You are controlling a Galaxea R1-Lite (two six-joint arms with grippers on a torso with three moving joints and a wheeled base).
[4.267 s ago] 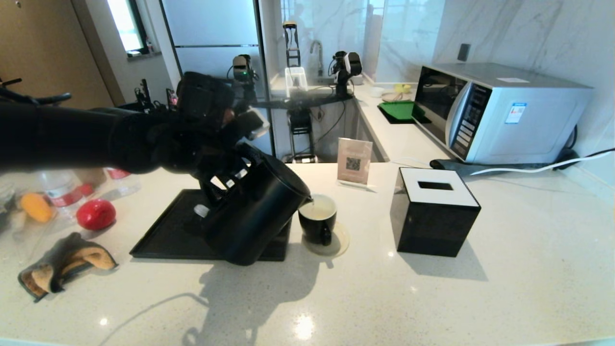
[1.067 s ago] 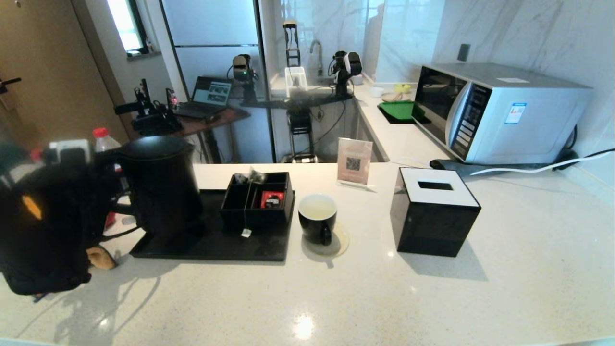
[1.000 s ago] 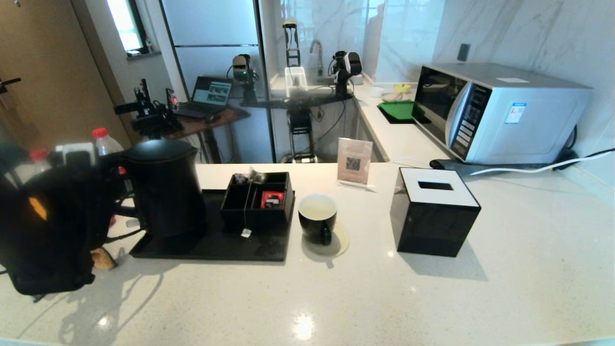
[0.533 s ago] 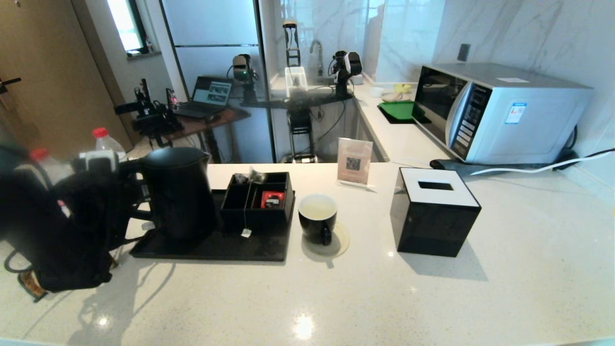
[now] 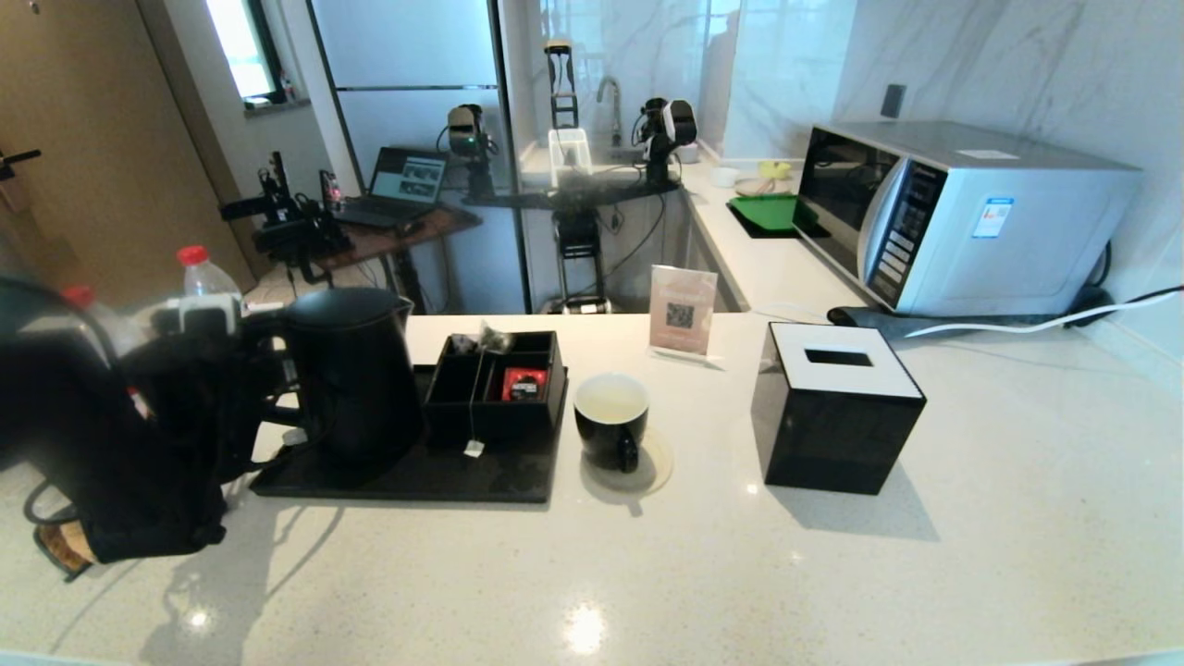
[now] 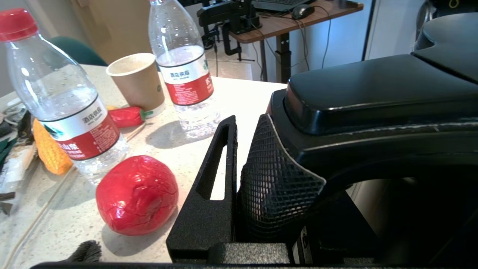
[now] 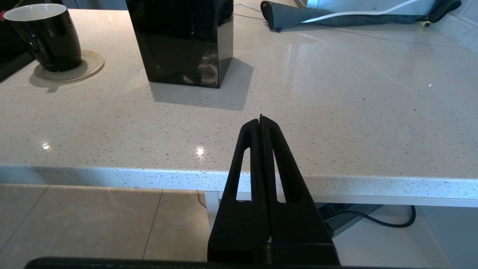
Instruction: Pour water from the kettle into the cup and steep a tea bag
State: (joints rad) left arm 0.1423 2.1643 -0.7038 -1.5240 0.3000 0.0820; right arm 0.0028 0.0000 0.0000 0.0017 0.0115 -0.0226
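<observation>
The matte black kettle [image 5: 351, 375] stands upright at the left end of the black tray [image 5: 416, 472]. My left gripper [image 5: 264, 370] is shut on its loop handle [image 6: 373, 108]; one finger [image 6: 213, 175] shows beside the handle, the other is hidden behind it. The black cup [image 5: 610, 421] holds pale liquid and sits on a round coaster [image 5: 655, 470] right of the tray; the right wrist view also shows the cup [image 7: 48, 37]. The tea bag [image 5: 495, 339] lies in a black compartment box [image 5: 499, 398], its string and tag [image 5: 474, 449] hanging over the front. My right gripper [image 7: 261, 118] is shut and empty, off the counter's front edge.
A black tissue box [image 5: 837, 407] stands right of the cup, a microwave [image 5: 953, 217] behind it, a small sign [image 5: 683, 310] behind the cup. Left of the tray are two water bottles [image 6: 63, 101] [image 6: 185, 71], a paper cup [image 6: 138, 84] and a red ball [image 6: 136, 194].
The kettle was tilted over the cup; it then went upright to the far left, and over the last second my left gripper carried it right and down onto the tray's left end.
</observation>
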